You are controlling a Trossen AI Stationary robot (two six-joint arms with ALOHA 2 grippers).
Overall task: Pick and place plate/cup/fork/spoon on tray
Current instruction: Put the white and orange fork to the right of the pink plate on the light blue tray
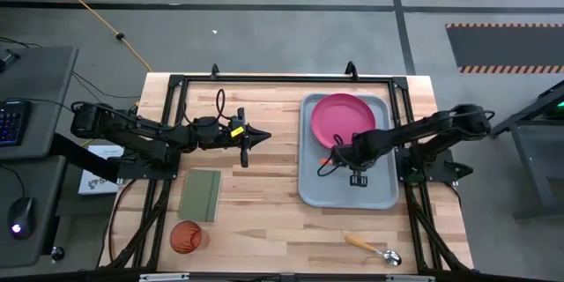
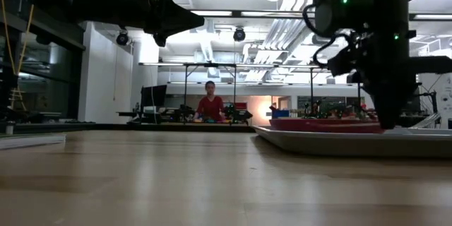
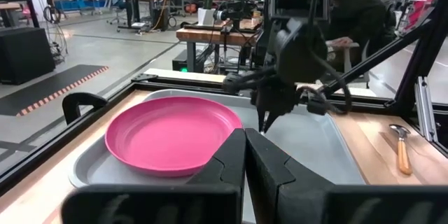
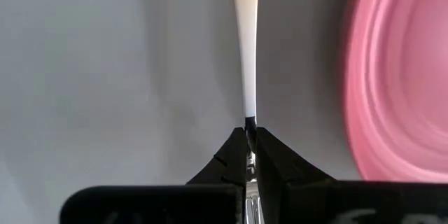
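The tray [image 1: 310, 189] already carries the plate [image 1: 343, 120]. Just beside the plate, low over the tray floor, the fork [image 4: 246, 49] is clamped at its neck by the right gripper [image 1: 339, 152], handle pointing ahead. The clenched, empty left gripper [image 1: 262, 137] is held mid-table.

The tray [image 2: 339, 143] lay on the wooden table [image 2: 176, 183]. On the tray sat the plate [image 2: 318, 124]. A dark arm reached down onto the tray beside the plate.
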